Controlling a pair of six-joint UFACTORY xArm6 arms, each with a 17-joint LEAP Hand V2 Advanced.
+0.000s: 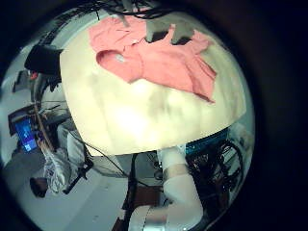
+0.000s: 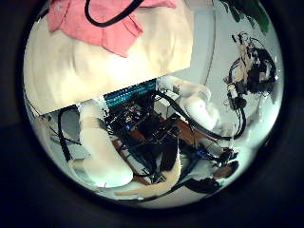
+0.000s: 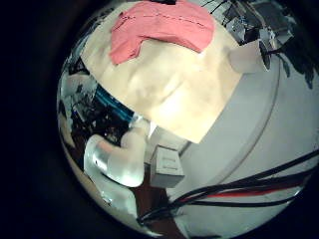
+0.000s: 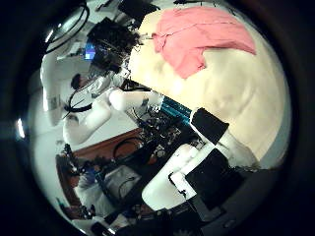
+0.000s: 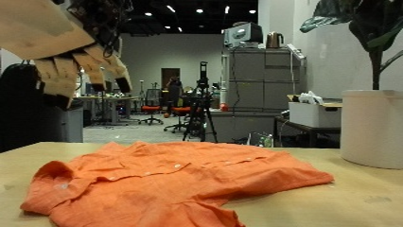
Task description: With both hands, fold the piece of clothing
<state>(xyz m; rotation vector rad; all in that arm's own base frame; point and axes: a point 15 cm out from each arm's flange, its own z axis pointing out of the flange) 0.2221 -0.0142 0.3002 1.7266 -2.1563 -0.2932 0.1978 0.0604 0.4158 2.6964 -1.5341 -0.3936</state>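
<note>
A hand (image 5: pixel 82 61) hangs high above the shirt's far side with its fingers relaxed and holding nothing; I cannot tell which hand it is. The shirt also shows in the left thumb side palm view (image 2: pixel 95 24), the right little finger side palm view (image 3: pixel 159 30) and the right thumb side palm view (image 4: pixel 202 37).
A large white pot (image 5: pixel 373 128) with a plant stands on the table beside the shirt's hem; it also shows in the right little finger side palm view (image 3: pixel 244 57). Bare table (image 1: pixel 144 106) stretches beyond the shirt.
</note>
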